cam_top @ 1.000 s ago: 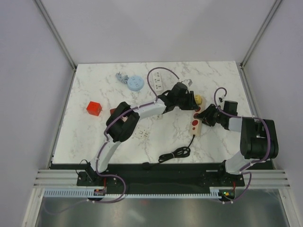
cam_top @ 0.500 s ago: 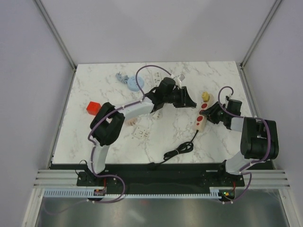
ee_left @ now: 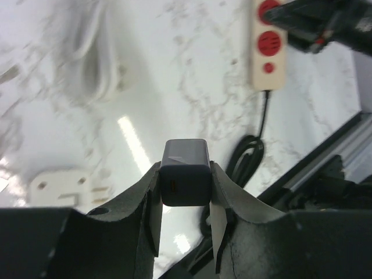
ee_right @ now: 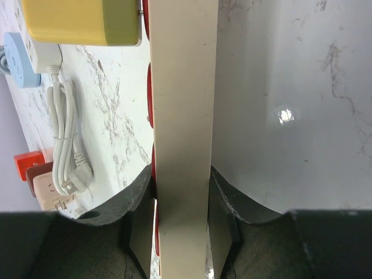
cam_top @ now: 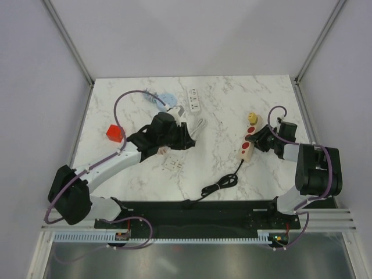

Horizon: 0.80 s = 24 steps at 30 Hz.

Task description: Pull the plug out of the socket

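Note:
My left gripper [cam_top: 183,139] is shut on a dark grey plug block [ee_left: 185,180], held above the table left of centre, well apart from the socket strip. The cream socket strip with red sockets [cam_top: 246,146] lies at the right; it also shows in the left wrist view [ee_left: 268,46]. My right gripper [cam_top: 259,139] is shut on the strip's sides [ee_right: 183,116]. A yellow plug [cam_top: 252,118] sits at the strip's far end and shows in the right wrist view [ee_right: 87,20].
The strip's black cable [cam_top: 221,186] coils near the front edge. A white adapter [cam_top: 172,164], a white coiled cable [cam_top: 197,125], a white power strip [cam_top: 193,100], a blue round socket [cam_top: 165,99] and a red cube [cam_top: 115,133] lie left and back.
My left gripper has drawn away from the socket strip, moving left and nearer with the grey plug in it. The right gripper keeps its hold on the strip.

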Each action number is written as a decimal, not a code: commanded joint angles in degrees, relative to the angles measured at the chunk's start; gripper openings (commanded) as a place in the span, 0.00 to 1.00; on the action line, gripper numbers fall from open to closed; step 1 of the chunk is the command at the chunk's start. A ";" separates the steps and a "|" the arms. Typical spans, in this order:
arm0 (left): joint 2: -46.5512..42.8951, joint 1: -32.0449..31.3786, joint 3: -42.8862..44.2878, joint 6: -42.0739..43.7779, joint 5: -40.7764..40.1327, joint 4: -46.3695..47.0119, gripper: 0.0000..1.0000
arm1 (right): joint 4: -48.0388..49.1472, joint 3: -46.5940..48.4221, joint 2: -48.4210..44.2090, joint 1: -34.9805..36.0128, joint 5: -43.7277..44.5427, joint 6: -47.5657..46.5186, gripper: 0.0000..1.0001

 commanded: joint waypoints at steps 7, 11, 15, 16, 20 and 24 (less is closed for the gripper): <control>-16.26 6.42 -12.48 -0.29 -12.11 -12.48 0.02 | -7.84 -1.77 2.72 0.11 12.25 -5.13 0.00; -17.14 7.57 -13.01 -2.14 -15.10 -16.09 0.02 | -7.75 -1.77 2.72 0.28 12.25 -5.22 0.00; -15.13 7.83 -13.01 -4.16 -18.62 -18.73 0.02 | -7.84 -1.59 2.72 0.46 12.34 -5.22 0.00; -14.60 7.92 -13.10 -5.38 -19.23 -19.60 0.02 | -7.84 -1.59 2.54 0.46 12.34 -5.30 0.00; -12.84 7.92 -13.98 -7.06 -22.04 -19.70 0.02 | -7.84 -1.77 2.19 0.46 12.51 -5.30 0.00; -9.86 8.10 -13.80 -7.85 -24.25 -20.14 0.06 | -7.93 -1.59 2.45 0.72 12.43 -5.31 0.00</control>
